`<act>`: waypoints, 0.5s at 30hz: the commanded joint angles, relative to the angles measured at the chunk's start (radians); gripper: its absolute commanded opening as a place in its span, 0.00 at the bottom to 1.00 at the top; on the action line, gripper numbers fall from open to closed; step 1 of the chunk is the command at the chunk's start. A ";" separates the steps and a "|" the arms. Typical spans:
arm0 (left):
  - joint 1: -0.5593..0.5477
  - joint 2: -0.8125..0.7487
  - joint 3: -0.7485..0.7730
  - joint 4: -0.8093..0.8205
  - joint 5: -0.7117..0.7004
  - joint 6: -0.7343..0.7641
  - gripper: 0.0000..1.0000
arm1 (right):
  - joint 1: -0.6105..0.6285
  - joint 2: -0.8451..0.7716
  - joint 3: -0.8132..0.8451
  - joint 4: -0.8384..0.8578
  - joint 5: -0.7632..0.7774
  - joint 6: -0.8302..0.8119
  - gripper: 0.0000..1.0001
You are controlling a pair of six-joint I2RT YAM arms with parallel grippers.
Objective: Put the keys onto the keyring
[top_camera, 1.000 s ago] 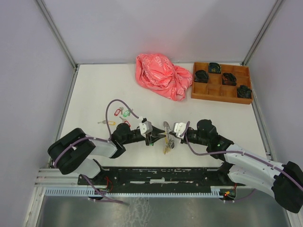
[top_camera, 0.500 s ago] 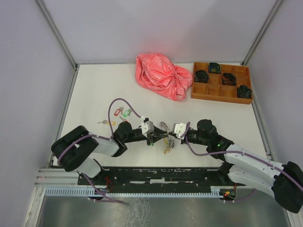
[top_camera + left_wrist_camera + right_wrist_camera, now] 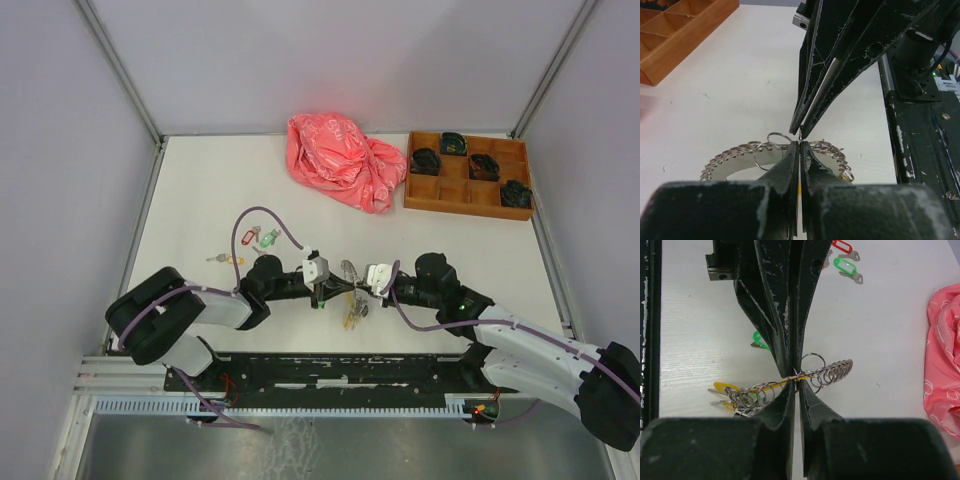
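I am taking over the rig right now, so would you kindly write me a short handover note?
Left gripper: shut on the keyring.
Right gripper: shut on the keyring too, tip to tip with the left one.
Done: two yellow-tagged keys appear to be threaded on the ring.
Left: the red-tagged key, green-tagged key and loose yellow-tagged key lie unthreaded on the table, beyond the left arm.

Keyring (image 3: 832,372): silvery loop of small linked rings with a yellow band, drawn out lengthwise, front centre. Yellow-tagged keys (image 3: 724,387) bunched at one end. Loose keys (image 3: 262,238): red, green and yellow tags, flat on the surface (image 3: 200,190), well apart from it.
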 commanded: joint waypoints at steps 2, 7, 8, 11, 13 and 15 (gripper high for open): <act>-0.001 -0.129 0.084 -0.302 -0.017 0.175 0.03 | 0.004 -0.034 0.075 -0.102 0.000 -0.069 0.18; -0.023 -0.221 0.117 -0.528 -0.110 0.288 0.03 | 0.004 -0.034 0.104 -0.163 0.011 -0.100 0.27; -0.031 -0.233 0.124 -0.562 -0.131 0.308 0.03 | 0.004 -0.034 0.109 -0.177 0.014 -0.107 0.29; -0.053 -0.257 0.146 -0.631 -0.169 0.345 0.03 | 0.003 -0.028 0.119 -0.186 0.009 -0.111 0.32; -0.060 -0.265 0.158 -0.655 -0.174 0.356 0.03 | 0.003 -0.017 0.125 -0.184 -0.003 -0.112 0.33; -0.067 -0.268 0.168 -0.667 -0.175 0.362 0.03 | 0.003 0.002 0.134 -0.181 -0.010 -0.115 0.34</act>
